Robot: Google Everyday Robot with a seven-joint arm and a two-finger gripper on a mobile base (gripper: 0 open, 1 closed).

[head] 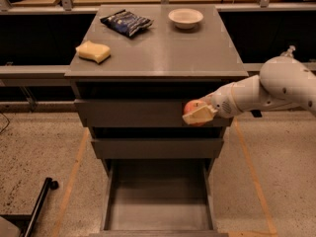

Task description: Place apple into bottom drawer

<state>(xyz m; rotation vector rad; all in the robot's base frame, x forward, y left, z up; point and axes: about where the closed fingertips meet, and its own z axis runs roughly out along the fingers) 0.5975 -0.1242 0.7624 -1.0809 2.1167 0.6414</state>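
Observation:
My gripper (196, 113) reaches in from the right on a white arm and is shut on the apple (192, 107), a small red fruit with a yellowish blush. It holds the apple in the air in front of the cabinet's top drawer, to the right of centre. The bottom drawer (158, 201) is pulled out below, a wide shallow grey tray with a bare flat floor. The apple hangs well above the drawer's right half.
On the grey cabinet top (158, 53) lie a pale yellow sponge (93, 51) at the left, a dark blue snack bag (126, 21) at the back and a white bowl (185, 18) at the back right. A black pole (39, 204) lies on the floor at lower left.

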